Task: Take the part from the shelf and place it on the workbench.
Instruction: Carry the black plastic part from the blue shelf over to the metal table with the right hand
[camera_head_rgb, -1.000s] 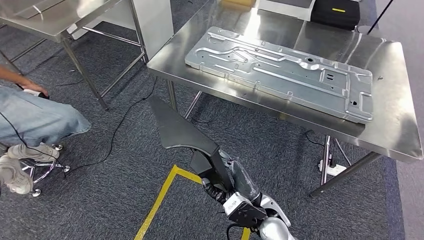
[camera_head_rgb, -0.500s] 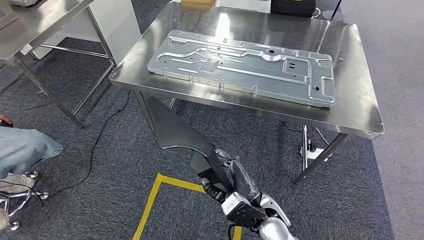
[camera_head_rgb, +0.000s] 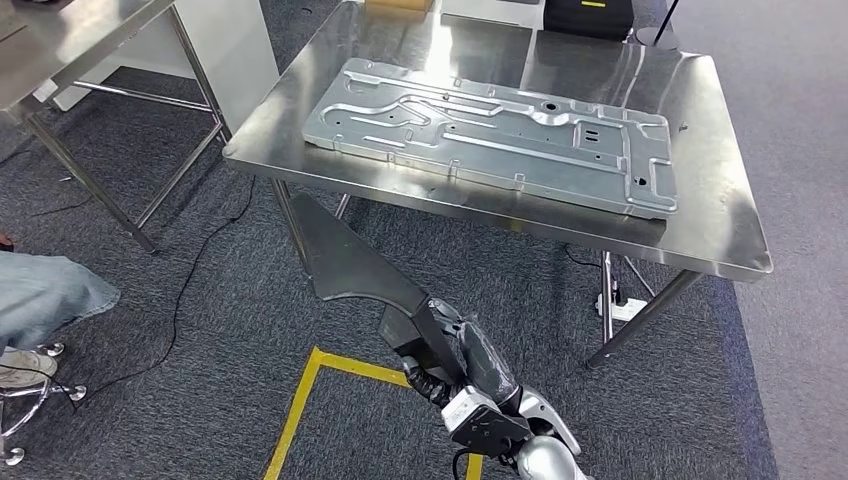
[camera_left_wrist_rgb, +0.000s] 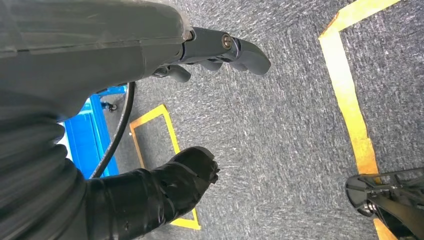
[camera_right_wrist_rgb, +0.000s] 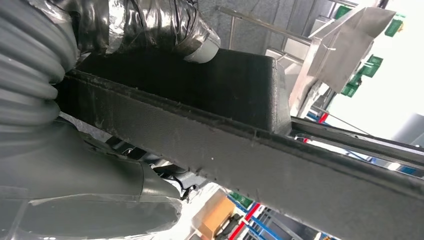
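Grey carpet with yellow floor tape (camera_head_rgb: 300, 410) ran under the steel workbench (camera_head_rgb: 720, 200), which carried a large stamped metal panel (camera_head_rgb: 490, 130). Against the frame 0.5 s earlier the bench sat slightly lower and nearer; at 1.0 s it was well off to the right. Judged: camera swing, robot now squared up. Right hand (camera_head_rgb: 445, 355) held the black part (camera_head_rgb: 345, 260) low, short of the bench edge. Left hand (camera_left_wrist_rgb: 200, 100) hung over carpet, fingers apart, holding nothing. Placement not yet begun.
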